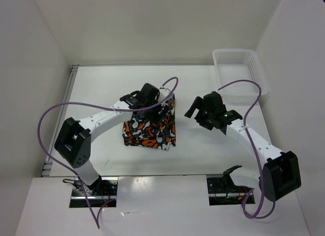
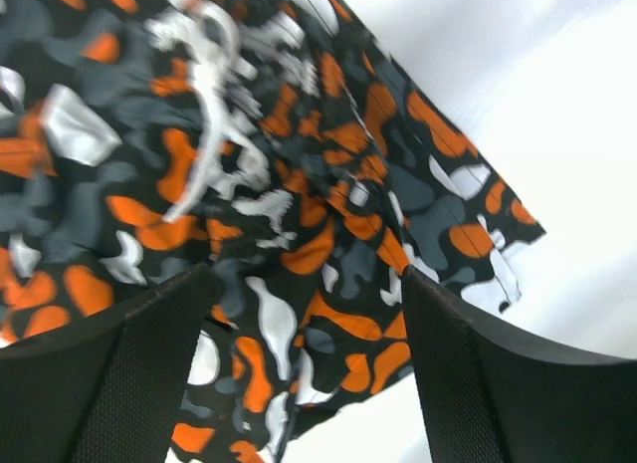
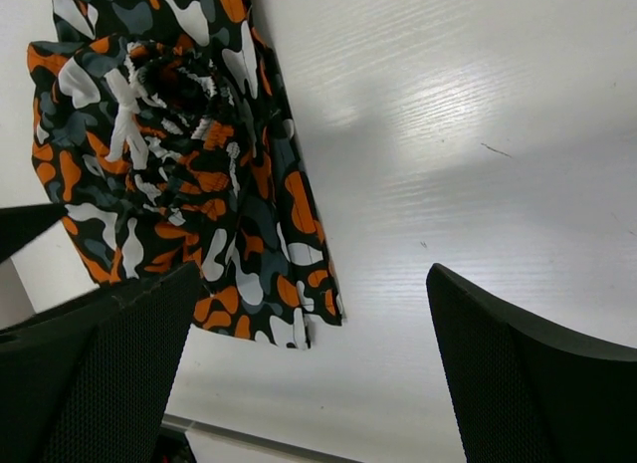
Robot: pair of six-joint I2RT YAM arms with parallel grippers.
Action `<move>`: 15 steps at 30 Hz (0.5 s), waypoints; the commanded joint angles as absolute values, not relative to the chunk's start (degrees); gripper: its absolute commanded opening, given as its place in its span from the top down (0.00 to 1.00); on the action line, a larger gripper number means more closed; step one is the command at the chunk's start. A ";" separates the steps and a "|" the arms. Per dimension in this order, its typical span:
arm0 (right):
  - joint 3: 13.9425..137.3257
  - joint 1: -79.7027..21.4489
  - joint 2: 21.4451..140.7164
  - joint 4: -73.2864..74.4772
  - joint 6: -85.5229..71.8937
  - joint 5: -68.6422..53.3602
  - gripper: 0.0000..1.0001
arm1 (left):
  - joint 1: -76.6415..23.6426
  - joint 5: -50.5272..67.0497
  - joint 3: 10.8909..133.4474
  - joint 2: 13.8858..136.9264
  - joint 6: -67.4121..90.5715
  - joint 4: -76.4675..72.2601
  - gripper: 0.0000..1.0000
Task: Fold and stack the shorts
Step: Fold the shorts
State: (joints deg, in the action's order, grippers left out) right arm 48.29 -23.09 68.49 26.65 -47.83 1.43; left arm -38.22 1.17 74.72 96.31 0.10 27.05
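Note:
The shorts (image 1: pixel 150 130) lie crumpled in a loose bundle at the middle of the white table (image 1: pixel 101 94), orange, white, black and grey blotches all over. My left gripper (image 1: pixel 151 101) hangs over their middle. In the left wrist view its jaws (image 2: pixel 307 284) stand wide apart with the shorts (image 2: pixel 249 184) and a hem corner between them, the white drawstring (image 2: pixel 204 95) beyond. My right gripper (image 1: pixel 194 113) hovers open just right of the bundle. In its wrist view the gripper (image 3: pixel 314 274) frames bare table, with the shorts (image 3: pixel 169 154) at the left.
A white mesh basket (image 1: pixel 236 68) stands at the back right corner of the table. Purple cables (image 1: pixel 56 114) loop off both arms. White walls close in the table on the left, back and right.

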 commanded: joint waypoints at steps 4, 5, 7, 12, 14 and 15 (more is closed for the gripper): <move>47.55 -22.85 68.55 25.93 -46.41 0.53 0.01 | -34.72 4.22 71.90 97.37 0.00 20.92 0.18; 47.55 -22.85 68.55 25.93 -46.41 0.53 0.01 | -34.19 5.70 72.50 99.56 0.00 20.92 0.16; 47.55 -22.85 68.55 25.93 -46.41 0.53 0.01 | -34.19 5.71 74.69 101.50 0.00 21.70 0.14; 47.02 -22.85 68.55 25.93 -46.41 0.53 0.01 | -34.19 7.38 74.71 104.41 0.00 21.01 0.26; 47.02 -22.85 68.55 25.93 -46.41 0.53 0.01 | -34.19 8.96 74.71 104.41 0.00 20.48 0.31; 47.02 -22.85 68.55 25.93 -46.41 0.53 0.01 | -34.19 8.96 74.71 104.41 0.00 20.48 0.34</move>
State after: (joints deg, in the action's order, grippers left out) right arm 47.70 -23.09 68.49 26.63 -47.05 0.60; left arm -34.04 5.74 73.38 104.62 0.23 22.65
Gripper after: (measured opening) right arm 0.993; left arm 0.677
